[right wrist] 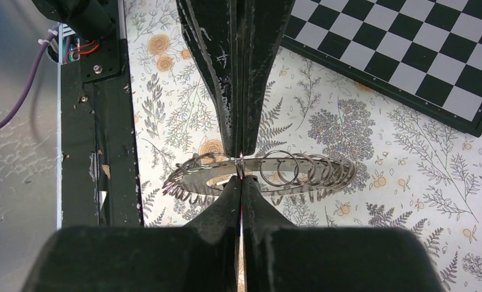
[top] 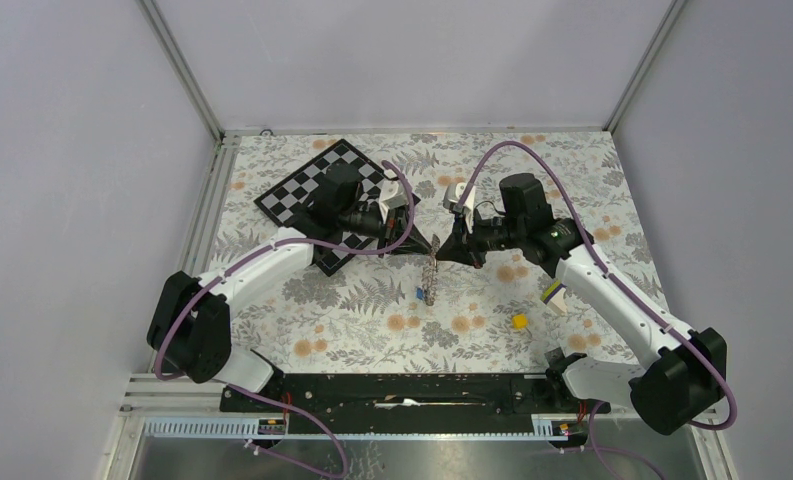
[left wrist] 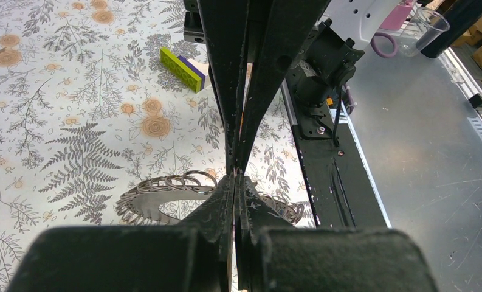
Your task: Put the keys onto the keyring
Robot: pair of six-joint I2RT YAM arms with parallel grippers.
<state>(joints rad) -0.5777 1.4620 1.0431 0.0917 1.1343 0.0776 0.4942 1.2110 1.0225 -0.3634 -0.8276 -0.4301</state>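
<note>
The keyring (top: 430,272) is a grey-silver coiled loop held above the table's middle, hanging down edge-on in the top view. My left gripper (top: 424,243) and right gripper (top: 444,246) meet tip to tip at its upper edge, both shut on it. In the left wrist view the keyring (left wrist: 156,190) runs behind my shut fingertips (left wrist: 235,175). In the right wrist view the keyring (right wrist: 305,169) spreads to both sides of my shut tips (right wrist: 241,176). The blue key (top: 420,293) is beside the ring's lower end; I cannot tell if they touch. The black key is hidden.
A chessboard (top: 322,185) lies at the back left under the left arm and shows in the right wrist view (right wrist: 408,48). A yellow cube (top: 518,321) and a purple-and-lime stick (top: 552,295) lie at the front right; the stick also shows in the left wrist view (left wrist: 182,68).
</note>
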